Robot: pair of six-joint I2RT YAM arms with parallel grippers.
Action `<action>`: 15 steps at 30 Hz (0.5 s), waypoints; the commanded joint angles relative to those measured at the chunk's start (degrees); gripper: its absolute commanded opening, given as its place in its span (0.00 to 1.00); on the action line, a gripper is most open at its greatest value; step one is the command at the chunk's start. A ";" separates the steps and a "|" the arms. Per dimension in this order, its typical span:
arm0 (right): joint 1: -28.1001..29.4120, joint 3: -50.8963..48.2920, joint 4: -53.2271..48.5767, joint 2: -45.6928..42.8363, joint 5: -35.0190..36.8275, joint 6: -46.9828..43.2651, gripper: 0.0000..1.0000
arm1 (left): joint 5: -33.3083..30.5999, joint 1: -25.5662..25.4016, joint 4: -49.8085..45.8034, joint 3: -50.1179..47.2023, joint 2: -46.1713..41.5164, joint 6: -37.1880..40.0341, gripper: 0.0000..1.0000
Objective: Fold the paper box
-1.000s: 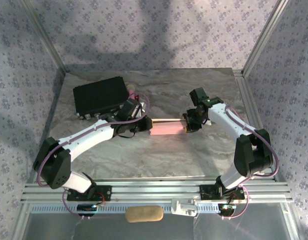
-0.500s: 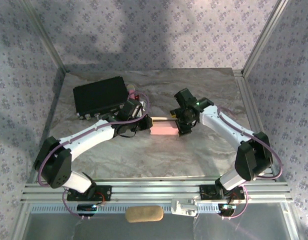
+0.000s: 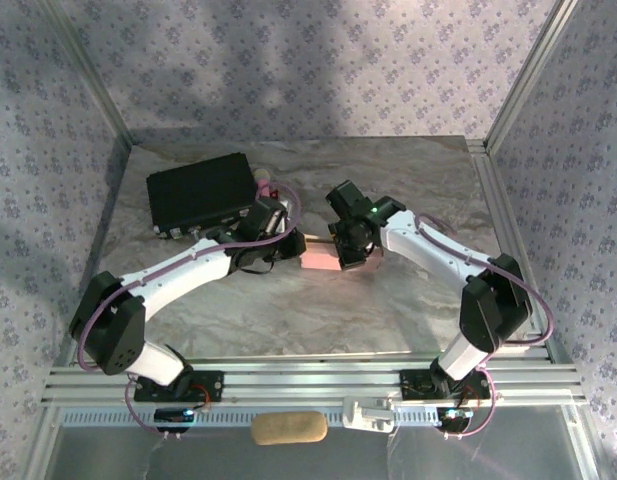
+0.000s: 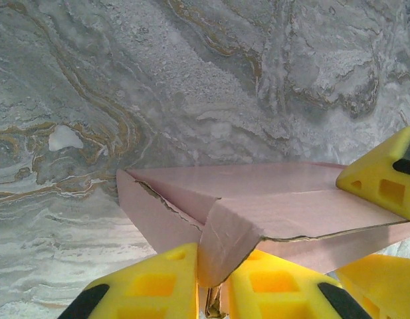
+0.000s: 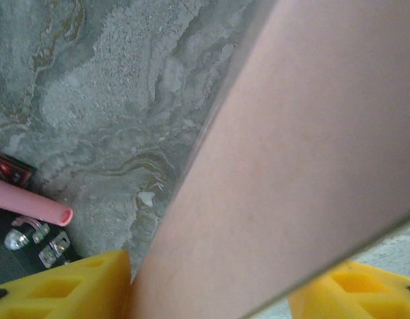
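The left end effector [image 4: 214,282] is pinched narrow on a corner flap of the pale pink paper box [image 4: 278,199]. The right end effector [image 5: 208,289] stands wide, a finger either side of the box's other end. The box lies in the middle of the marbled surface [image 4: 125,80], near a black case [image 3: 200,192].

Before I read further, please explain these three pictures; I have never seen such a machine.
These are two robot arms bolted at the near edge of a marble table. One picture looks down from above; the other two come from a camera on each wrist, so yellow fingers show at the bottom. On the table are a pale pink paper box and a black case. The left hand pinches a corner flap of the box. The right hand has its fingers on either side of the box; whether it grips, I cannot tell.
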 commanded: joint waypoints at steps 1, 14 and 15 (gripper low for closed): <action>1.75 1.25 -0.55 2.89 -3.31 1.93 0.57 | 0.36 -0.87 -2.74 0.95 1.63 -0.11 0.16; -0.99 0.55 -1.41 2.25 -3.38 1.58 0.42 | -1.06 -1.97 -7.83 1.89 -7.60 0.87 0.44; -1.10 0.71 -1.68 2.33 -3.51 1.45 0.42 | -1.24 -1.98 -8.99 2.27 -8.28 1.40 0.45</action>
